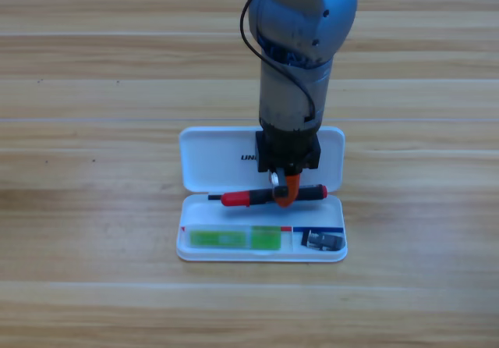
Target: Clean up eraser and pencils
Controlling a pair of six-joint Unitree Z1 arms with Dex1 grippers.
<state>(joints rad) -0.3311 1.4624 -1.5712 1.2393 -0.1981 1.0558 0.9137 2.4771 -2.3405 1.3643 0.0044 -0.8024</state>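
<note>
Black-barrelled with red ends, the thick pencil (269, 197) is what I'm handling now: light, stiff and smooth, the sort of stick that rolls or pivots if pinched off-centre. I have it gripped right of its middle, so the longer left part could sag or swing; a hold nearer the middle would be steadier.

It lies crosswise at the hinge of the white case (204, 161), along the back edge of the lower tray, its thin black tip pointing left. I judge it is about to be set into the tray, though from above I can't say whether it already rests on the case or hangs just over it.

One arm comes straight down from the top edge at the middle, forearm nearly vertical. With only one in view I can't tell for sure which it is; I take it for the right gripper (287, 192). Its orange jaws curl around the barrel, pinching the pencil.

Already in the tray: the green pencil (234, 238) lying flat in the left compartment, and the eraser (323, 241) in the small right one. That dark block is light and grippy.
</note>
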